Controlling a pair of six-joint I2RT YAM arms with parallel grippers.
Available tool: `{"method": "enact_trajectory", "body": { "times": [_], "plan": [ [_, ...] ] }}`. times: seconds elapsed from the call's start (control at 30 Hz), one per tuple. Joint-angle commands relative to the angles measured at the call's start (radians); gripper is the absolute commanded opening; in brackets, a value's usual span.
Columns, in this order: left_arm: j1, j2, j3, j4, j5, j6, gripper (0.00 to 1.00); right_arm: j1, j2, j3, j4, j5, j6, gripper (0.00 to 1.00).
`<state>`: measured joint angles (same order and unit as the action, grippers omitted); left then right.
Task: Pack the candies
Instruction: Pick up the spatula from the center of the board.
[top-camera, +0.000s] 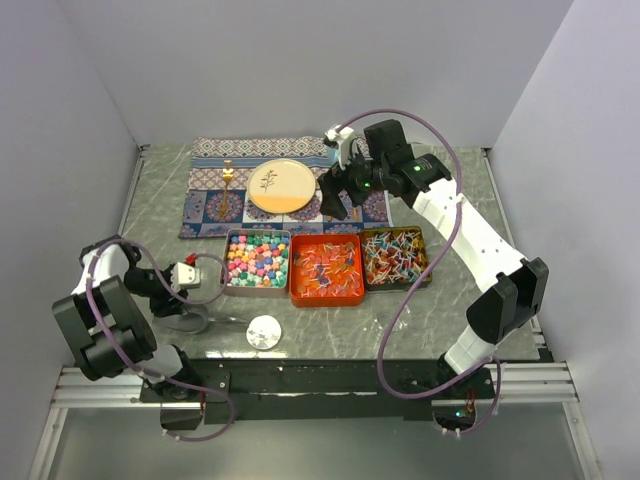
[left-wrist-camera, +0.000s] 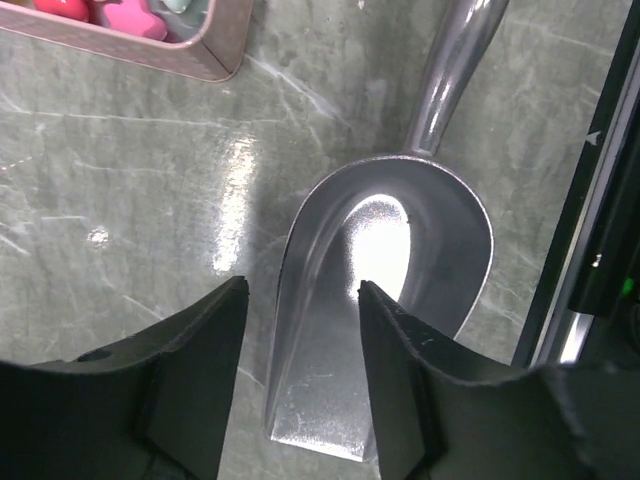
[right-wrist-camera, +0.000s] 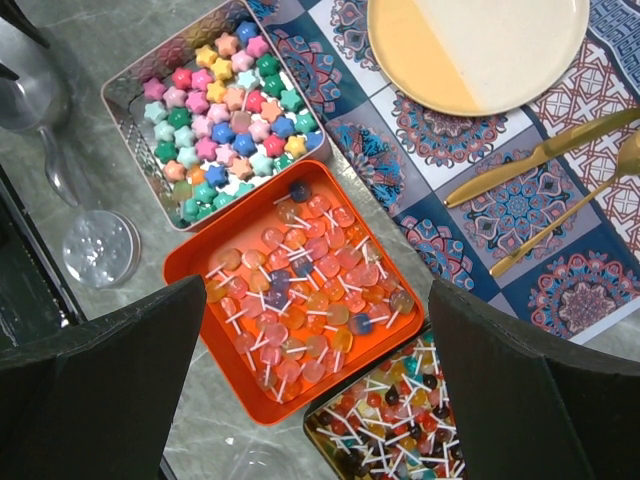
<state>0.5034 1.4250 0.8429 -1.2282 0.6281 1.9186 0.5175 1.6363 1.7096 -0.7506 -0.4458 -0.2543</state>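
Candies (right-wrist-camera: 295, 290) in tins (right-wrist-camera: 190, 265) below right fingers (right-wrist-camera: 100, 380), left fingers (left-wrist-camera: 190, 370) straddling scoop (left-wrist-camera: 400, 260) rim

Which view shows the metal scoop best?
Left wrist: the scoop fills the frame, with the bowl and the base of the handle sharp. Top external shows it small and partly hidden; right wrist catches it blurred at the top-left edge.

Tins (top-camera: 326, 301) full of candies (top-camera: 257, 260) sit edge to edge, no squeezing between them. Bare surface (top-camera: 340, 330) at their 6 o'clock is free; scoop (left-wrist-camera: 385, 290) and clear disc (top-camera: 264, 332) crowd 7 to 8 o'clock.
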Motion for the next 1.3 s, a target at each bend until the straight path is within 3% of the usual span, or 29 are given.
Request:
{"method": "enact_trajectory", "body": {
  "times": [0.0,0.33,0.47,0.63,0.77,0.87,0.97,1.1,1.27],
  "plan": [
    [-0.014,-0.001,-0.047,0.045,-0.002,0.033,0.54,0.006,-0.039,0.019,0.022,0.013,0.004,1.0],
    [-0.042,0.068,-0.053,0.096,0.019,0.0,0.38,0.007,-0.05,0.009,0.016,0.018,0.0,1.0],
    [-0.037,0.063,-0.067,0.036,-0.011,0.048,0.02,0.019,-0.047,0.01,0.008,-0.001,-0.022,1.0],
    [0.014,-0.003,-0.042,-0.002,0.062,0.007,0.01,0.047,-0.009,0.091,-0.081,-0.105,-0.13,1.0],
    [0.027,-0.046,0.1,-0.124,0.203,-0.046,0.01,0.049,0.01,0.128,-0.122,-0.249,-0.32,0.98],
    [0.018,-0.077,0.195,-0.145,0.33,-0.134,0.01,0.046,-0.026,0.064,-0.023,-0.323,-0.34,0.99],
    [-0.034,-0.077,0.27,-0.142,0.366,-0.2,0.01,0.056,0.028,0.149,-0.016,-0.379,-0.341,0.99],
    [-0.146,-0.046,0.344,-0.065,0.393,-0.334,0.01,0.088,0.187,0.387,-0.061,-0.441,-0.283,0.97],
    [-0.261,-0.005,0.453,0.039,0.447,-0.553,0.01,0.18,0.226,0.424,-0.067,-0.397,-0.368,0.96]
  ]
}}
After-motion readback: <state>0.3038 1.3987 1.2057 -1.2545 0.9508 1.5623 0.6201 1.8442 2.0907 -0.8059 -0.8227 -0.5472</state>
